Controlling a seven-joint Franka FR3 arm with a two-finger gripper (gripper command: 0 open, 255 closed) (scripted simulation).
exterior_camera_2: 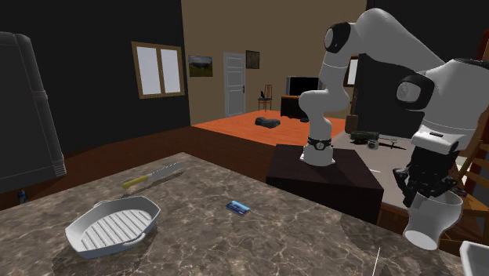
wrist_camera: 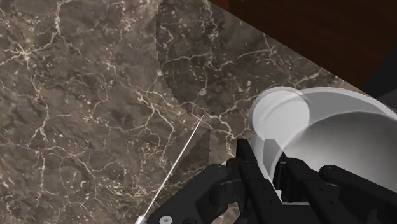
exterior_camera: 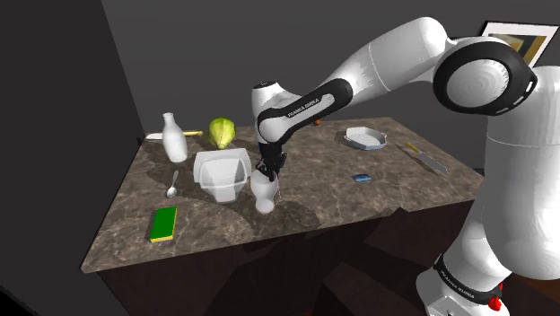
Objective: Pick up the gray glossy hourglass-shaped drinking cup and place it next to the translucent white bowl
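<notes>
Marbled desk (exterior_camera: 359, 202), mid-frame: cup (exterior_camera: 264, 196) is clasped by the end effector (exterior_camera: 268, 173) beside the bowl (exterior_camera: 222, 175); lowering, then release, is judged needed.

There were one white cup (exterior_camera: 264, 194), one pale bowl (exterior_camera: 222, 175), one white bottle (exterior_camera: 174, 137), one spoon (exterior_camera: 172, 187), one green sponge (exterior_camera: 162, 224), one ribbed white dish (exterior_camera_2: 114, 227), two knives (exterior_camera: 425, 159), one small blue block (exterior_camera_2: 237, 207), one green leafy head (exterior_camera: 222, 133).
</notes>
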